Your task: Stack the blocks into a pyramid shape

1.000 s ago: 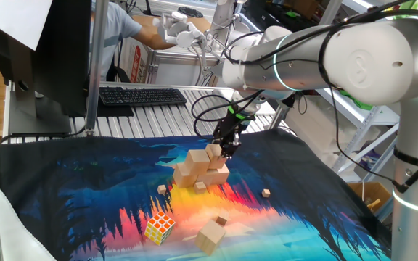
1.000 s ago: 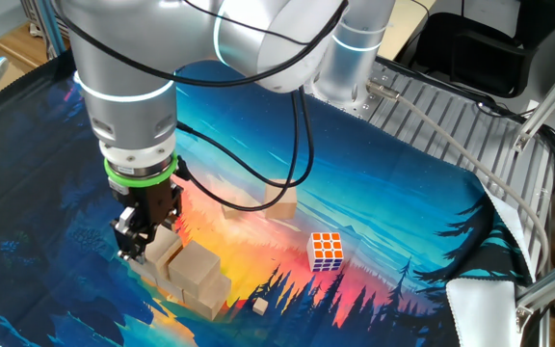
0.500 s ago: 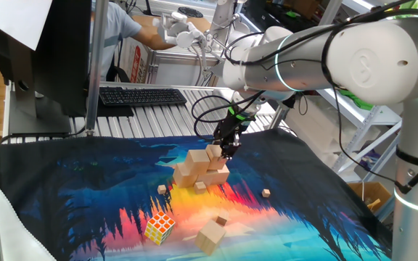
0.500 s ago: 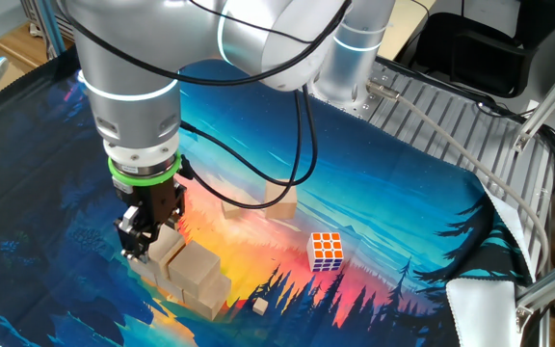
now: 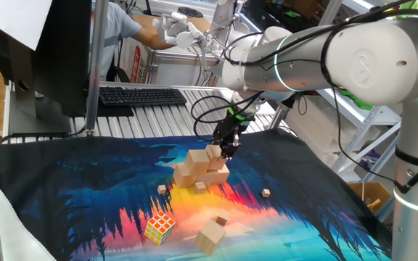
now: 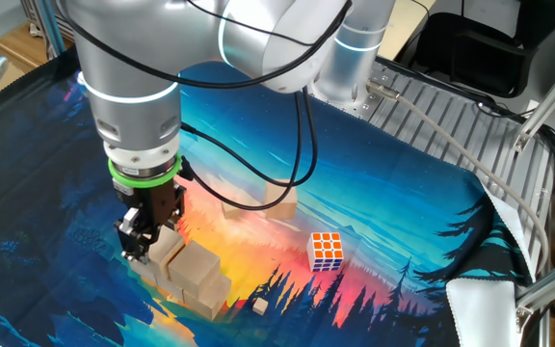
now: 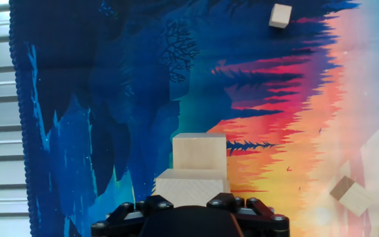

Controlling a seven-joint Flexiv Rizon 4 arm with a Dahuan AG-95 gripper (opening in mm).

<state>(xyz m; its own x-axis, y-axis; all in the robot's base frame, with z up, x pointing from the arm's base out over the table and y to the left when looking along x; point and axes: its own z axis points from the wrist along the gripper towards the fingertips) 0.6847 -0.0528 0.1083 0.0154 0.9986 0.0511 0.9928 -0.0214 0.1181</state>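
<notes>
Dark painted cloth (image 5: 85, 188) covers the table. The gripper (image 6: 145, 243) points down onto the stacked blocks (image 5: 202, 170) mid-cloth; whether its part-open jaws grip the top one, I cannot tell. A loose block (image 5: 211, 235) lies near the Rubik's cube (image 6: 327, 249). Only the hand view looks straight down on the stack's steps.

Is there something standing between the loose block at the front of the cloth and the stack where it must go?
Yes. Between the loose block and the stack lie two tiny wooden cubes. The Rubik's cube sits off to the side.
</notes>
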